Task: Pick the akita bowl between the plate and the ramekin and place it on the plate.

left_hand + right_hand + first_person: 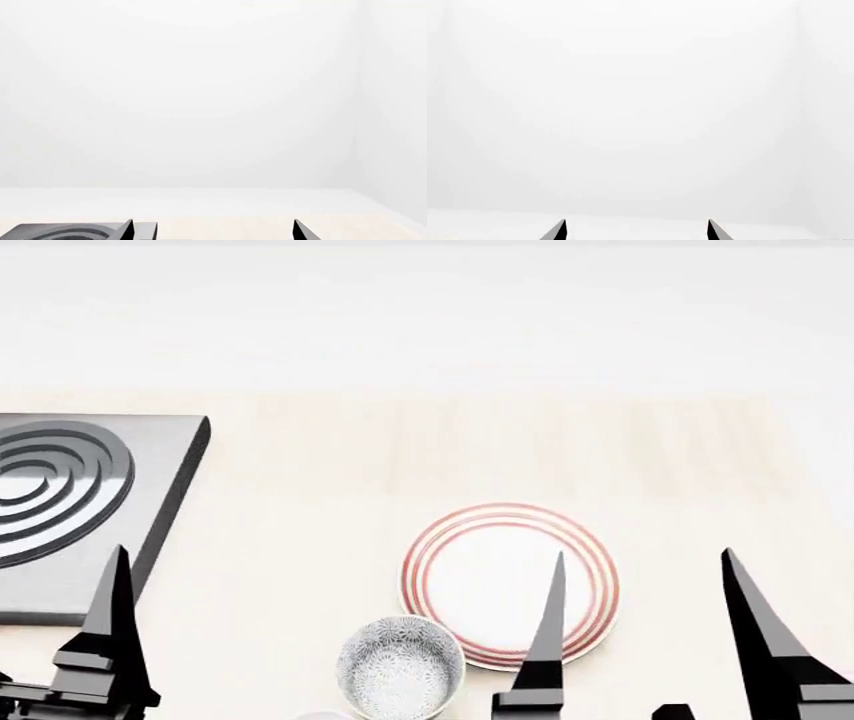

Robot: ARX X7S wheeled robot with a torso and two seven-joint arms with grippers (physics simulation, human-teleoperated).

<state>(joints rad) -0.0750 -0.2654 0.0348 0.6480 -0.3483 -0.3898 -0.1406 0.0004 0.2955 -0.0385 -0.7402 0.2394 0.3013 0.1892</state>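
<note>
Speckled grey, the akita bowl (399,667) sits untouched just beside the plate (511,585), on its near-left edge. I'm still at the approach: my right gripper (643,625) hangs spread and empty, needing to drop over the bowl's rim.

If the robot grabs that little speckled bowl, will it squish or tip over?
The akita bowl looks like hard glazed pottery, so it probably won't squish, though it might break if dropped. It is deep and round and sits upright, so a push would more likely slide it on the wooden table than tip it. Its smooth rim could be slippery for a pincer.
</note>
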